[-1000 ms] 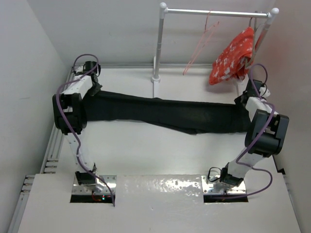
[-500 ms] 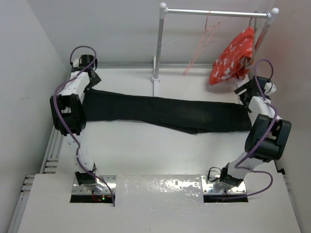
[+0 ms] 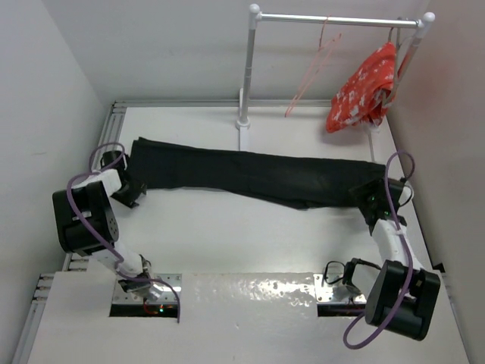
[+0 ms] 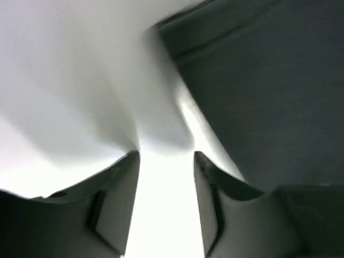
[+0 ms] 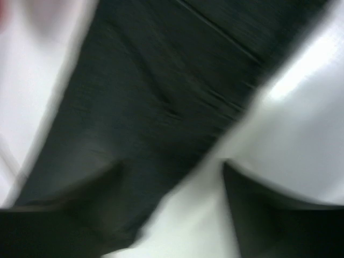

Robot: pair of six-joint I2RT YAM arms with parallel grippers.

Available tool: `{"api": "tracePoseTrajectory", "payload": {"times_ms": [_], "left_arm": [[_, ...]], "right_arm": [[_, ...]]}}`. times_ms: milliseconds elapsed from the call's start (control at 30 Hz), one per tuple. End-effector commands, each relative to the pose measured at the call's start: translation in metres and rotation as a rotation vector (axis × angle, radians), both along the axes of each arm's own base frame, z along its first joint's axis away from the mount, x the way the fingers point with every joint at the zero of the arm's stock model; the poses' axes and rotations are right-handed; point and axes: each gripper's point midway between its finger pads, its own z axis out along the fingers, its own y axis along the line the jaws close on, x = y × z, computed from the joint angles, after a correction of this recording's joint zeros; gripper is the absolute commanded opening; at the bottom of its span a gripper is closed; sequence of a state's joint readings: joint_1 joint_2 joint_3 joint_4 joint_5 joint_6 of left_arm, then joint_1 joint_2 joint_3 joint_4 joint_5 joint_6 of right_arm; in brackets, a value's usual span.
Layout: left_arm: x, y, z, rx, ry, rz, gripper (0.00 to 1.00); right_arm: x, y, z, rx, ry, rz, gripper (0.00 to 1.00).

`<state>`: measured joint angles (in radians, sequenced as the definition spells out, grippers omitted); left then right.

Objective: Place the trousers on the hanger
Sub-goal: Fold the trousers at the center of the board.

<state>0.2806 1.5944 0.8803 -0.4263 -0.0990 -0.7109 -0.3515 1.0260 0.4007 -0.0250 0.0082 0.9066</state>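
Note:
The black trousers (image 3: pixel 250 171) lie stretched flat across the table, from the left side to the right. My left gripper (image 3: pixel 130 191) sits low just off their near left corner; in the left wrist view its fingers (image 4: pixel 215 185) stand open over bare white table, with the trousers (image 4: pixel 269 91) up and to the right. My right gripper (image 3: pixel 365 197) hovers at the trousers' right end, open, its left finger over the trousers (image 5: pixel 161 91) and its right finger (image 5: pixel 269 207) over table, gripping nothing. The pink hanger (image 3: pixel 312 70) hangs on the rail at the back.
A white rail stand (image 3: pixel 246 76) rises at the back centre, its bar running right. A red-and-white patterned cloth (image 3: pixel 362 91) hangs from the bar's right end next to the hanger. Walls close in on the left and right sides of the table (image 3: pixel 227 235).
Both grippers opened and let go of the trouser ends. Both arms then drew back toward the near side, leaving the trousers lying flat.

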Motion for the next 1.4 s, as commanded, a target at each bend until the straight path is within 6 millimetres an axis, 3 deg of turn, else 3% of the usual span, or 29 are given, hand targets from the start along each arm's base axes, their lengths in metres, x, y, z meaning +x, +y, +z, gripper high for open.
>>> {"api": "tracePoseTrajectory", "payload": {"times_ms": [0,33,67,267,333,400,433,467,533,600,633,700,800,900,1000,1100,1133,1200,1233,1267,1300,1367], "left_arm": [[0.022,-0.013,0.002,-0.112,-0.117,0.021,0.45],[0.023,-0.016,-0.002,-0.129,-0.11,0.018,0.46],[0.022,-0.017,-0.011,-0.142,-0.085,0.026,0.51],[0.027,-0.019,-0.026,-0.176,-0.089,0.065,0.56],[0.029,-0.016,-0.025,-0.161,-0.102,0.076,0.54],[0.031,-0.015,-0.024,-0.162,-0.114,0.095,0.46],[0.032,-0.014,-0.024,-0.154,-0.119,0.098,0.39],[0.033,-0.014,-0.025,-0.149,-0.124,0.1,0.2],[0.033,-0.012,-0.025,-0.138,-0.123,0.109,0.11],[0.035,-0.012,-0.025,-0.138,-0.12,0.104,0.0],[0.034,-0.005,-0.025,-0.106,-0.104,0.114,0.0],[0.032,-0.001,-0.023,-0.082,-0.09,0.117,0.0],[0.027,0.015,-0.007,0.009,-0.096,0.15,0.0],[0.021,0.026,0.006,0.071,-0.076,0.164,0.0],[0.007,0.039,0.024,0.155,-0.032,0.188,0.0],[-0.009,0.044,0.042,0.201,-0.033,0.198,0.0],[-0.019,0.041,0.039,0.198,-0.02,0.189,0.0],[-0.033,0.032,0.041,0.184,-0.035,0.164,0.0],[-0.038,0.03,0.041,0.185,-0.038,0.154,0.0],[-0.039,0.026,0.044,0.174,-0.062,0.138,0.07],[-0.044,0.022,0.04,0.162,-0.051,0.128,0.16],[-0.039,0.011,0.044,0.111,-0.086,0.088,0.38]], "right_arm": [[-0.015,-0.005,-0.019,-0.002,0.025,-0.065,0.84],[-0.023,-0.005,-0.031,0.006,0.054,-0.081,0.95],[-0.026,-0.007,-0.035,0.02,0.062,-0.108,0.99],[-0.043,-0.029,-0.053,0.038,0.12,-0.261,0.94],[-0.04,-0.038,-0.052,0.018,0.102,-0.298,0.92],[-0.037,-0.04,-0.061,0.034,0.133,-0.314,0.89],[-0.027,-0.043,-0.056,0.04,0.101,-0.318,0.87],[-0.025,-0.042,-0.065,0.059,0.129,-0.32,0.81],[-0.009,-0.045,-0.063,0.072,0.081,-0.31,0.72],[-0.004,-0.042,-0.07,0.1,0.092,-0.303,0.4],[-0.001,-0.044,-0.07,0.099,0.089,-0.307,0.22],[-0.009,-0.046,-0.075,0.089,0.124,-0.326,0.07],[-0.023,-0.047,-0.072,0.069,0.1,-0.373,0.0],[-0.04,-0.05,-0.07,0.039,0.11,-0.415,0.0],[-0.049,-0.055,-0.051,-0.025,0.084,-0.421,0.0],[-0.068,-0.056,-0.051,-0.078,0.137,-0.421,0.0],[-0.069,-0.056,-0.043,-0.093,0.106,-0.417,0.0],[-0.084,-0.054,-0.049,-0.116,0.145,-0.411,0.0],[-0.087,-0.054,-0.046,-0.132,0.132,-0.409,0.07],[-0.089,-0.055,-0.044,-0.154,0.139,-0.399,0.21],[-0.091,-0.057,-0.043,-0.168,0.14,-0.401,0.62],[-0.091,-0.057,-0.039,-0.172,0.162,-0.389,0.88]]}}
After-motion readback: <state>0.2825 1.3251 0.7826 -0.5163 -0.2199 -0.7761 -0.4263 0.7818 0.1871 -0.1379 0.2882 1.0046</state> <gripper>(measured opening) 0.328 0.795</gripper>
